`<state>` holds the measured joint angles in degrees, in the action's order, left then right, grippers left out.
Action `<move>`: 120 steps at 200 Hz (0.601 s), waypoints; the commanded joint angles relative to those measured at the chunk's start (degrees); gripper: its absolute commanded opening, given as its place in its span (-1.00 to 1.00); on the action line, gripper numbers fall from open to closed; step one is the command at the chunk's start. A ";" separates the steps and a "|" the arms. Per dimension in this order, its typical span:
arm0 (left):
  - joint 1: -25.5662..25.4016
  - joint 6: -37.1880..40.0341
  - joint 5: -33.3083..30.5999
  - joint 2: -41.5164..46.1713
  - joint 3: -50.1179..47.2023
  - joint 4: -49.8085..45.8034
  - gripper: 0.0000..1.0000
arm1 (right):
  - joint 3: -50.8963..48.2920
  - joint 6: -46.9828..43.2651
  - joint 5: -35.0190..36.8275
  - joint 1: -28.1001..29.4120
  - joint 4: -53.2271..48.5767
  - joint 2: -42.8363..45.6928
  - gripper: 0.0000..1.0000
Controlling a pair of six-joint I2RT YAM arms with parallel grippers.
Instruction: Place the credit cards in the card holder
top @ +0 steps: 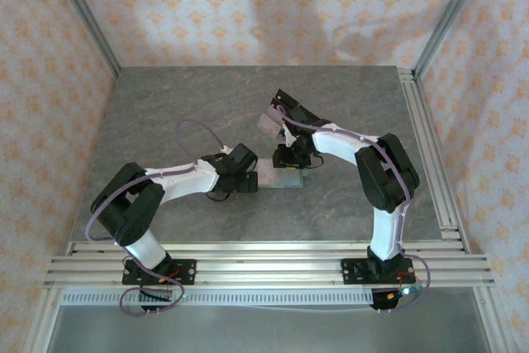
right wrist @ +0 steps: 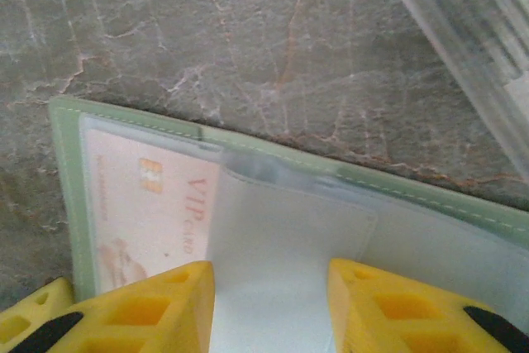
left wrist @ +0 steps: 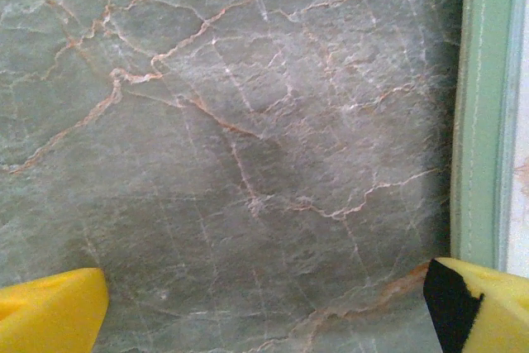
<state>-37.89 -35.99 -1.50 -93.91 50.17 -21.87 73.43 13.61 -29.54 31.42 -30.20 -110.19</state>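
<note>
On table [right wrist: 165,22] | one card holder [right wrist: 64,204] open | one credit card [right wrist: 157,204] in sleeve

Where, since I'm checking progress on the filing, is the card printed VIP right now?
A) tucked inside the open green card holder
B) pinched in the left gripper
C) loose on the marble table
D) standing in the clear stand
A: the right wrist view shows the VIP card lying flat inside the open card holder, framed by its green stitched edge.
</note>
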 commanded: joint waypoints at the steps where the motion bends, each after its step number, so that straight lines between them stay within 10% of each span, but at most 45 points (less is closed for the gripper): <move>1: -0.60 -0.14 0.49 0.80 -0.64 2.49 1.00 | -0.83 1.81 -2.31 0.45 1.57 0.04 -0.20; 120: -4.56 1.05 -0.27 9.14 -5.37 10.04 1.00 | -1.39 2.73 -3.16 2.04 3.54 -0.83 -0.22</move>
<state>-41.82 -35.29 0.99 -87.64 46.13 -14.28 73.38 15.66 -32.45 33.08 -27.46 -110.21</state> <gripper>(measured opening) 0.998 0.395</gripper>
